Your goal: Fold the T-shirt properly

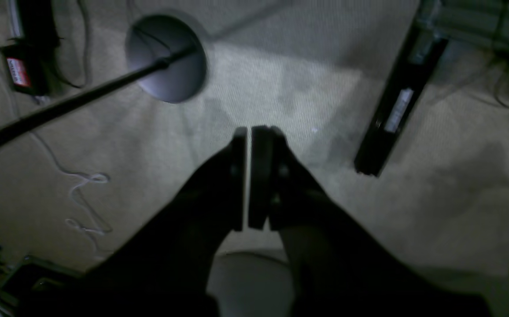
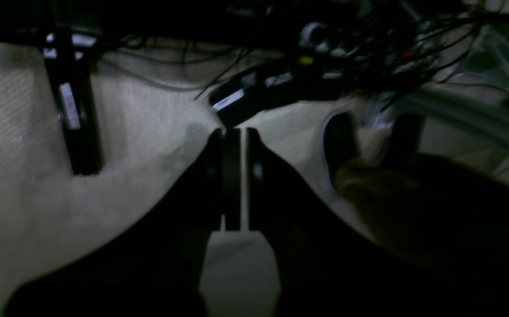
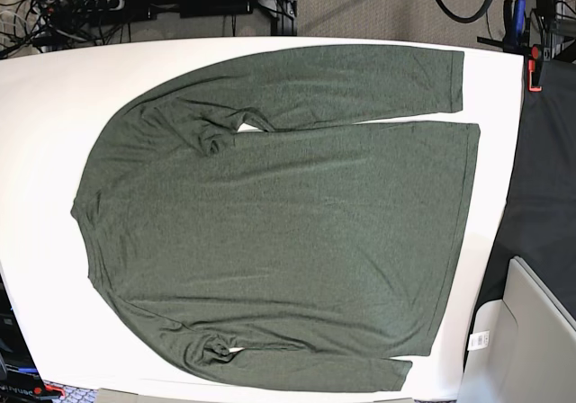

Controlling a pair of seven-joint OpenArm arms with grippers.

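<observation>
left fingers [image 1: 250, 132] together | right fingers [image 2: 232, 132] together | both over floor

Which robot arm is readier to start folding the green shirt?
Neither, clearly. The left fingers and right fingers are both shut over the carpet, and neither arm shows near the T-shirt on the table.

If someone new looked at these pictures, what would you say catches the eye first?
The big olive-green T-shirt dominates the base view, spread flat across the white table, collar toward that view's left, sleeves along its upper and lower sides. Next come the wrist views: the left gripper and the right gripper are both shut and hold nothing, hanging over pale carpet. A round lamp base stands on the floor beyond the left one.
</observation>
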